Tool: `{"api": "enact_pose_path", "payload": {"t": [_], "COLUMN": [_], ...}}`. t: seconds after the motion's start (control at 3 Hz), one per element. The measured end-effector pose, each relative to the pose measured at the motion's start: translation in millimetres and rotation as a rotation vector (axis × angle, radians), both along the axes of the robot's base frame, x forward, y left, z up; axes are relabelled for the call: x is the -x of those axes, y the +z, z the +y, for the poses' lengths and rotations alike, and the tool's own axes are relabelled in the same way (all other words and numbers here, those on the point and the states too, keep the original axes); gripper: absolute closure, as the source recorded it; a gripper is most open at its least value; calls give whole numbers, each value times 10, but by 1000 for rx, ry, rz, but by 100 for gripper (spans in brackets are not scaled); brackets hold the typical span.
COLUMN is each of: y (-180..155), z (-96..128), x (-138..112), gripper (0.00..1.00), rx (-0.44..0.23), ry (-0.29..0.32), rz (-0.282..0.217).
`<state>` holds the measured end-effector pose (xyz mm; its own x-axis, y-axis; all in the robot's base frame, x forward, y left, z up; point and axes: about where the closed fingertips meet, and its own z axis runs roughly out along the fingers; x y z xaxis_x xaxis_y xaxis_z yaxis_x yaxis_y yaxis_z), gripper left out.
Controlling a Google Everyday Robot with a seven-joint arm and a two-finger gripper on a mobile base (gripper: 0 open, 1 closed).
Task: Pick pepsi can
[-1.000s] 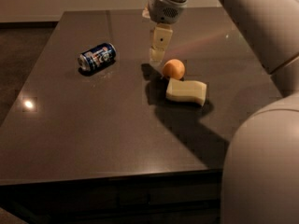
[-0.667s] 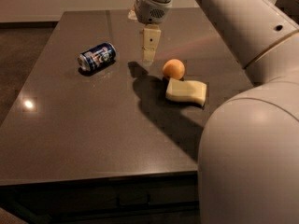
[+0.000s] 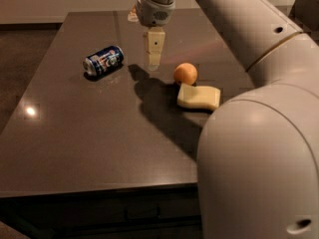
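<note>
The pepsi can (image 3: 103, 60) lies on its side on the dark table (image 3: 75, 133), left of centre, dark blue with white and red marks and a silver end facing left. My gripper (image 3: 153, 62) hangs over the table to the right of the can, pointing down, apart from it and holding nothing. An orange fruit (image 3: 185, 73) sits just right of the gripper.
A pale yellow sponge (image 3: 199, 96) lies next to the orange on its front right. My large white arm (image 3: 259, 108) fills the right side of the view. The table's front edge (image 3: 99, 189) runs along the bottom, and the floor shows at the left.
My gripper has moved left, away from the orange and toward the can. The can, orange and sponge have not moved.
</note>
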<state>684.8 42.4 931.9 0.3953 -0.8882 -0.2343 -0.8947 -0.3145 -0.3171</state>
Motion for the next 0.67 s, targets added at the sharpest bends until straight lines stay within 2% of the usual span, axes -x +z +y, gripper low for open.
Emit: {"api": "enact_pose_path", "payload": {"t": [0.67], "y": [-190], "z": [478], "x": [-381], "gripper": [0], "rx": [54], "ry": [138], "rz": [-27]}}
